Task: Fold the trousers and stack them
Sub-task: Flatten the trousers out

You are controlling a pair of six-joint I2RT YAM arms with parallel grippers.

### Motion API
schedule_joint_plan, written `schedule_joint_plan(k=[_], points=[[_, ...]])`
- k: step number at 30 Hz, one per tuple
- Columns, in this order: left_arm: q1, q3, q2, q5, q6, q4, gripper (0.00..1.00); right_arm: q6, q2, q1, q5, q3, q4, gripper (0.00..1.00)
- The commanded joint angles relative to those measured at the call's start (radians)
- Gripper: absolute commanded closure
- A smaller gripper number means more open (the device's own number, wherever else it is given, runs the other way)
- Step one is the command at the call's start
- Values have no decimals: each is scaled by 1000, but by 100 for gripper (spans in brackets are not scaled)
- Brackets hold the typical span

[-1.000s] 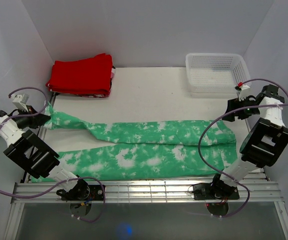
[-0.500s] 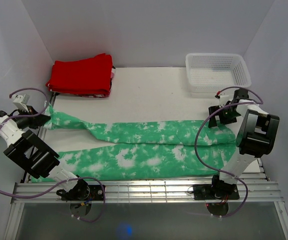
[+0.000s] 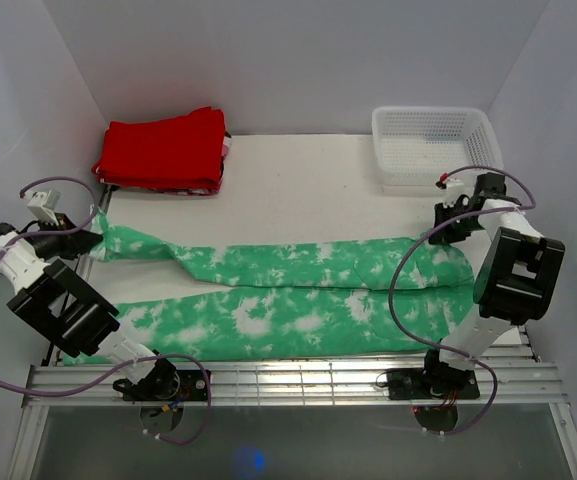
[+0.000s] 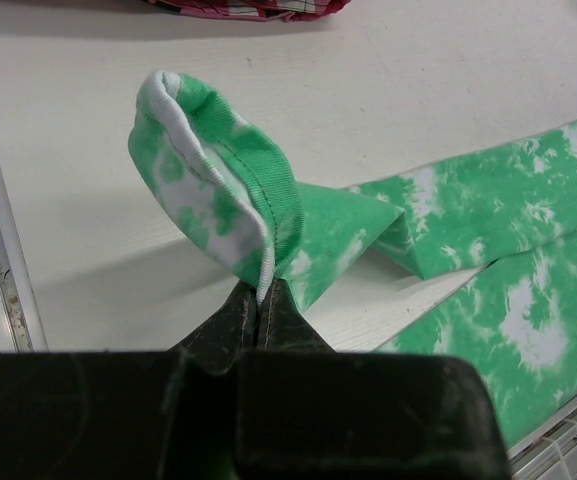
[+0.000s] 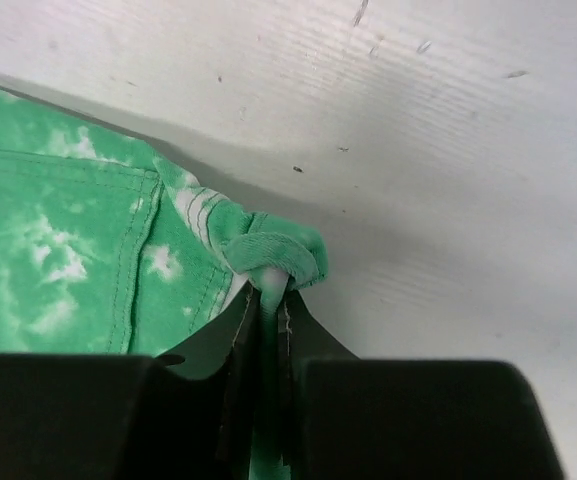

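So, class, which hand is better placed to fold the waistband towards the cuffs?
Right, probably: the right hand is shut on the trousers at their waistband; the left hand pinches a cuff.

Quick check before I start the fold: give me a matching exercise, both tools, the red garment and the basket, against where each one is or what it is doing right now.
Column one
1. left tool
2. right tool
3. red folded garment
4. white basket

Column two
A. sits in the far right corner
B. shut on a leg hem of the trousers, lifted at their left end
C. lies in the far left corner
D. shut on a bunched corner at the trousers' right end, near the basket

Pairs: 1-B, 2-D, 3-C, 4-A
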Motion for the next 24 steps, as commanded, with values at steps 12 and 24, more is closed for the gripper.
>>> schedule_joint_plan(k=[12,24], points=[[65,85,-43,32,-58,127,100,-154,-329,-409,-385,66,-20,92],[34,-37,-112,68,122,188,100,-33,-309,-423,-433,-37,199,92]])
